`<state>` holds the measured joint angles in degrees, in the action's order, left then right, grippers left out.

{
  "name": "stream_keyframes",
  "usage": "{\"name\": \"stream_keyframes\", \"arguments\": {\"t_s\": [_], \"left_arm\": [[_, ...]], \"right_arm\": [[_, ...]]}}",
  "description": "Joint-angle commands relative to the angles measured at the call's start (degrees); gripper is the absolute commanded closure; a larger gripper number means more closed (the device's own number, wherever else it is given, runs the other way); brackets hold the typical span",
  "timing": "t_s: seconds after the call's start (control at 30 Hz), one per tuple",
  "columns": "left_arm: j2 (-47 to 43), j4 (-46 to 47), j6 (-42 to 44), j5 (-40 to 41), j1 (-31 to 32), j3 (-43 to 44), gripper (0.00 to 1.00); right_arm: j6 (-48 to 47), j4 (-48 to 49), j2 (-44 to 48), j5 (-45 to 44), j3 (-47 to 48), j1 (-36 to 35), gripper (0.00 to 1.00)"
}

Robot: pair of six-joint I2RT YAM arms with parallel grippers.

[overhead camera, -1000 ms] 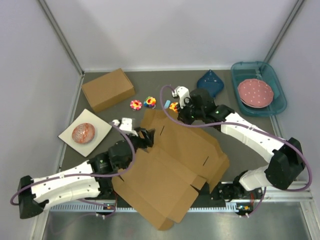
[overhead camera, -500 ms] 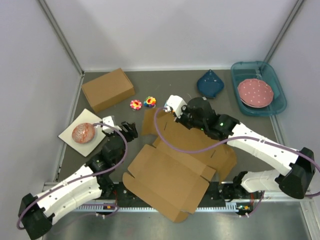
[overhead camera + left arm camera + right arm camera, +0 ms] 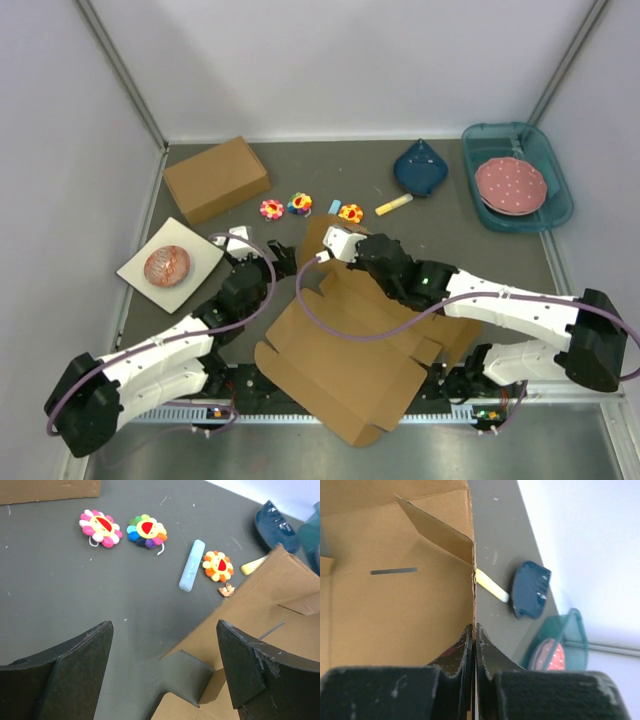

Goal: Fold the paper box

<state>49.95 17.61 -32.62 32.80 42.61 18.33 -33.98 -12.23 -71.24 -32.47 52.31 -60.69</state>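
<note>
The paper box (image 3: 345,350) is a brown die-cut sheet lying mostly flat at the near middle of the table, with its far panel (image 3: 395,605) raised. My right gripper (image 3: 326,240) is at that panel's far-left corner, and in the right wrist view it (image 3: 475,628) is shut on the thin cardboard edge. My left gripper (image 3: 280,262) hovers just left of the sheet. In the left wrist view it (image 3: 164,625) stands open and empty over the grey table, with the box's corner (image 3: 270,590) ahead to its right.
A chunky brown box (image 3: 215,178) sits far left. Flower toys (image 3: 271,209) (image 3: 299,204) (image 3: 350,213), a blue chalk (image 3: 334,207), a yellow stick (image 3: 393,205) and a dark blue pouch (image 3: 421,168) lie beyond the sheet. A teal bin (image 3: 556,170) holds a pink plate (image 3: 510,183). A white square plate (image 3: 140,275) lies left.
My right gripper turned almost in place, and its arm no longer hides the orange flower and the yellow stick. My left gripper swung back towards the sheet's left edge and opened wider.
</note>
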Motion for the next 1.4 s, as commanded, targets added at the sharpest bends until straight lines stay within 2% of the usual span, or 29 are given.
{"name": "stream_keyframes", "arguments": {"t_s": [0.0, 0.2, 0.3, 0.77, 0.9, 1.03, 1.23, 1.37], "left_arm": [[-0.4, 10.3, 0.0, -1.3, -0.2, -2.2, 0.11], [3.3, 12.7, 1.4, -1.8, -0.2, -1.1, 0.11], [5.4, 14.2, 1.9, -1.8, -0.2, 0.0, 0.11], [13.8, 22.2, 3.0, -3.4, -0.3, 2.0, 0.10], [17.0, 32.5, 7.6, -6.5, -0.3, 1.6, 0.09], [21.2, 38.8, 11.5, -12.0, -1.1, 2.6, 0.09], [27.6, 47.1, 11.2, -17.1, -1.7, 0.8, 0.10], [31.9, 54.0, 12.3, -16.9, -1.7, -1.2, 0.11]], "right_arm": [[-8.8, 14.1, 1.5, -15.0, -4.3, -2.1, 1.00], [-19.6, 31.0, -0.8, -23.7, -9.0, -5.2, 1.00], [-25.9, 38.2, -1.4, -24.4, -10.3, -6.1, 1.00], [-19.3, 34.8, -1.7, -20.9, -13.6, -6.8, 1.00], [-15.3, 30.3, -0.8, -17.8, -13.7, -6.7, 1.00], [-11.2, 25.2, -0.4, -15.3, -12.8, -6.5, 1.00], [-8.6, 22.2, -0.2, -13.3, -12.4, -6.1, 1.00], [-8.2, 21.7, -0.5, -13.1, -11.5, -5.9, 1.00]]}}
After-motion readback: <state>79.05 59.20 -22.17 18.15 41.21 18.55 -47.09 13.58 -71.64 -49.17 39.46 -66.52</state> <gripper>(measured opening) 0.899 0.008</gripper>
